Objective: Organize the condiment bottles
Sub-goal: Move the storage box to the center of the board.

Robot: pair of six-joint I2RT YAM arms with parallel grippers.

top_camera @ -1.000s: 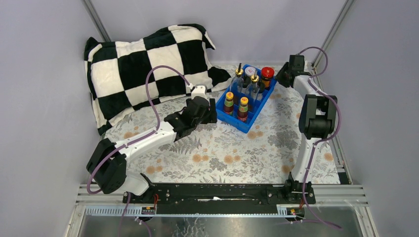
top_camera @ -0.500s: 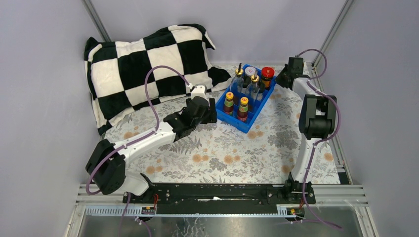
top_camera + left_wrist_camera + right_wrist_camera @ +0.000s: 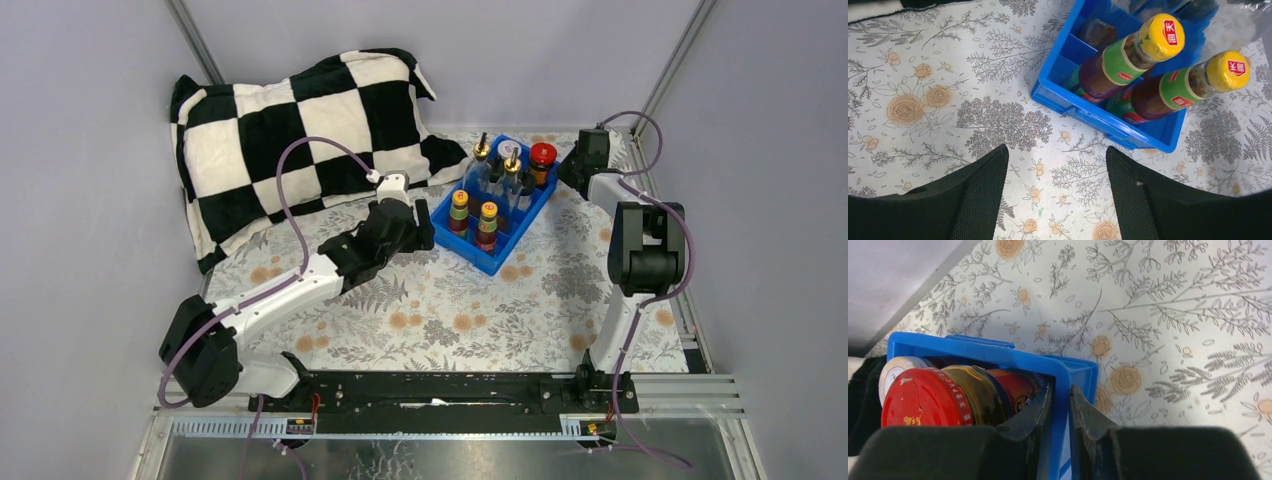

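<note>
The condiment bottles stand in a blue divided tray (image 3: 462, 243). Two yellow-capped dark sauce bottles (image 3: 458, 207) (image 3: 487, 218) are in its near end. Two gold-spouted clear bottles (image 3: 481, 152) (image 3: 512, 160), a white-lidded jar (image 3: 505, 144) and a red-lidded jar (image 3: 542, 153) are at its far end. The black-capped shakers are mostly hidden. My right gripper (image 3: 566, 172) is shut on the tray's wall (image 3: 1062, 390), beside the red-lidded jar (image 3: 923, 400). My left gripper (image 3: 427, 228) is open and empty over the cloth, just short of the tray (image 3: 1098, 117) and the sauce bottles (image 3: 1128, 55).
A black-and-white checked pillow (image 3: 300, 130) lies at the back left, close behind my left arm. The table has a floral cloth (image 3: 450, 310). Grey walls and metal posts close in the back and right.
The tray with its bottles has shifted slightly left and turned, held by my right gripper. My left arm has drawn back a little to the left.
</note>
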